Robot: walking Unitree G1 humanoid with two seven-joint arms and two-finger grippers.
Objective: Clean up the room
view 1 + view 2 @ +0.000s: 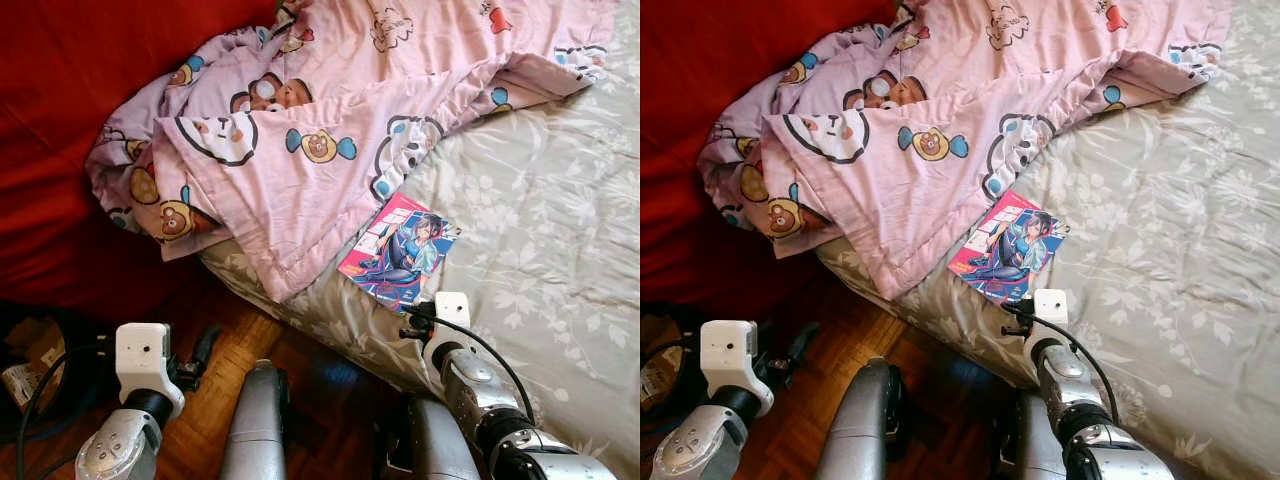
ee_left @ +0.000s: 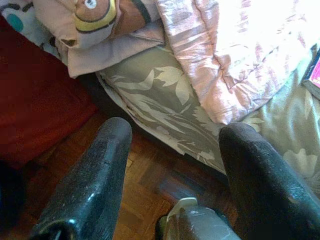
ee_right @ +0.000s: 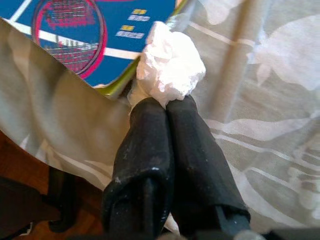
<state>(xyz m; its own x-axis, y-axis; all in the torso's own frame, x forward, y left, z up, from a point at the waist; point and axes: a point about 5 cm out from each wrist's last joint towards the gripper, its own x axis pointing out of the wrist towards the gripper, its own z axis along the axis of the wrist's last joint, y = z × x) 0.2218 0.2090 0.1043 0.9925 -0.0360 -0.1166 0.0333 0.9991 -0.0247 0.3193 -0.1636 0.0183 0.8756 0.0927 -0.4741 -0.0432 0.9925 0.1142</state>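
Observation:
A crumpled white tissue (image 3: pixel 170 65) is pinched at the tips of my right gripper (image 3: pixel 166 102), which is shut on it. It rests on the grey floral bed sheet (image 1: pixel 540 250), right against the near edge of a colourful comic book (image 1: pixel 398 250) lying flat on the bed. My left gripper (image 2: pixel 175 135) is open and holds nothing. It hangs over the wooden floor (image 1: pixel 230 350) beside the bed's corner.
A pink cartoon-print blanket (image 1: pixel 320 130) is bunched over the bed's far left part and hangs off its edge. A large red cushion or cover (image 1: pixel 60 150) lies to the left. Cables and a small box (image 1: pixel 30 360) sit on the floor at lower left.

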